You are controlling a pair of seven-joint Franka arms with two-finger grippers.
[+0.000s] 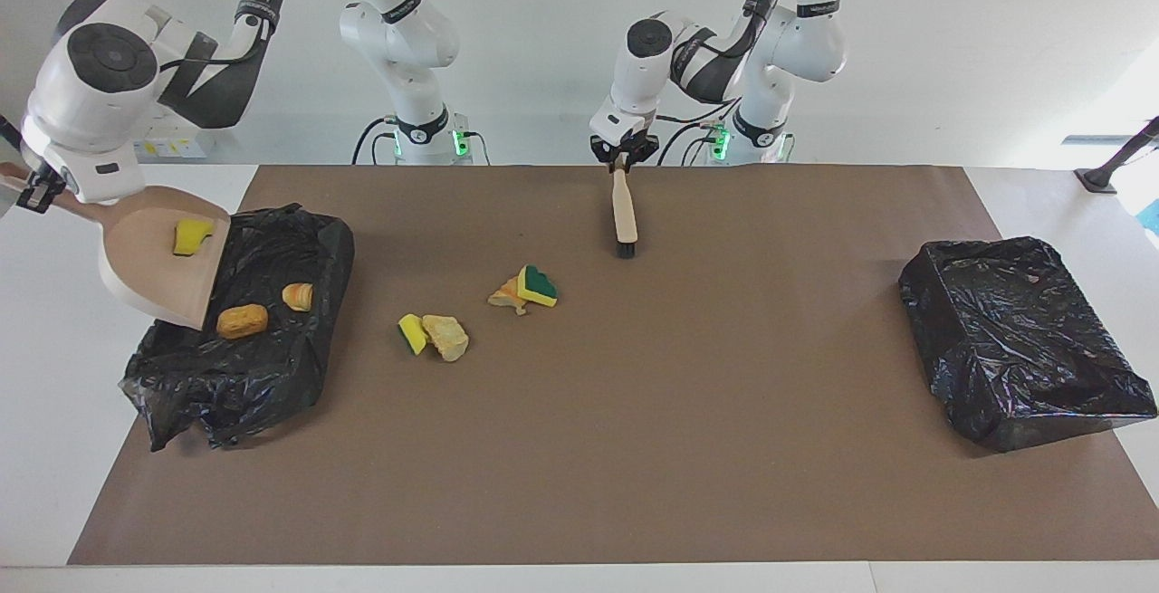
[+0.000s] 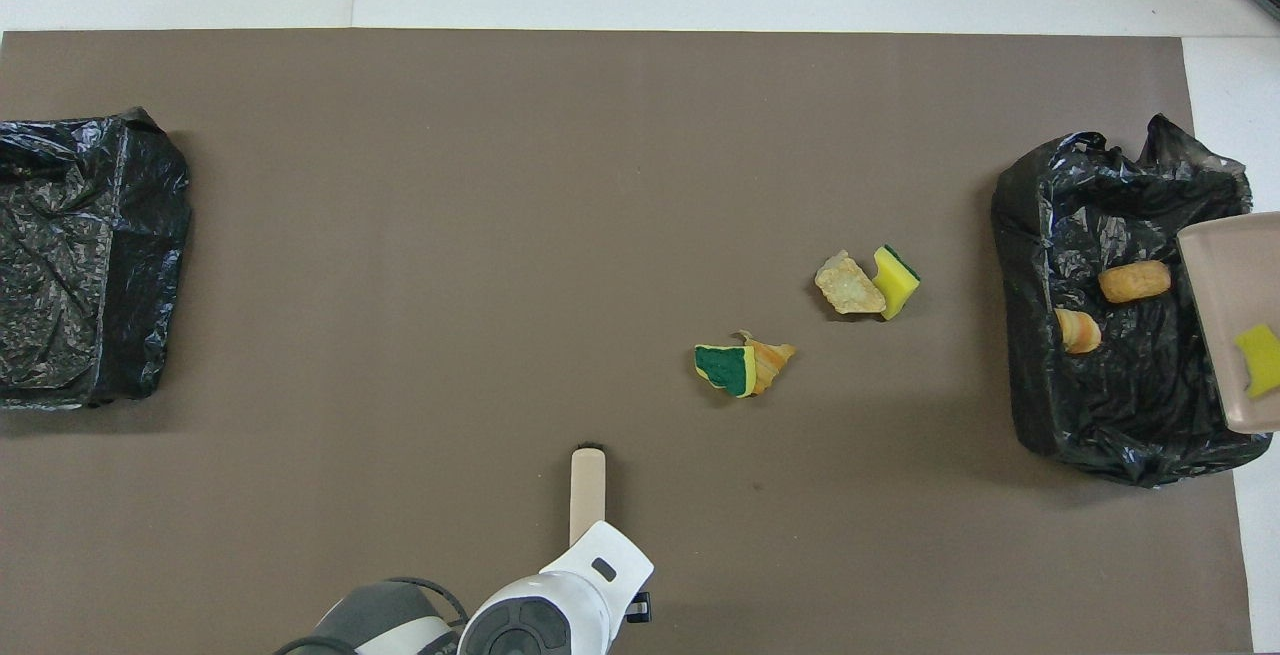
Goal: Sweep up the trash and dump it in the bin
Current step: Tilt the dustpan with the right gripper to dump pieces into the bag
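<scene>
At the right arm's end of the table, the right gripper (image 1: pixel 34 191) is closed on the handle of the beige plastic dustpan (image 1: pixel 149 272) and holds it in the air, tilted down over the bin lined with a black plastic bag (image 1: pixel 263 376). One yellow sponge scrap (image 1: pixel 191 236) of the trash lies in the dustpan. Two tan-orange crumbly chunks (image 1: pixel 242 320) lie inside the bin, just beside the dustpan's lip.

On the brown paper mat (image 1: pixel 634 466), near this bin, a yellow-and-green scrap (image 1: pixel 412 332) touches a pale tan chunk (image 1: pixel 446 337). A little nearer to the robots and more toward the middle, a green-and-yellow scrap (image 1: pixel 540 285) touches an orange-tan piece (image 1: pixel 507 295).

The beige brush with black bristles (image 1: pixel 624 213) stands slanted, bristles down on the mat. The left gripper (image 1: pixel 622 157) is at the top end of its handle; whether the fingers press on it I cannot tell.

A second black-bagged bin (image 1: pixel 1023 339) sits at the left arm's end.
</scene>
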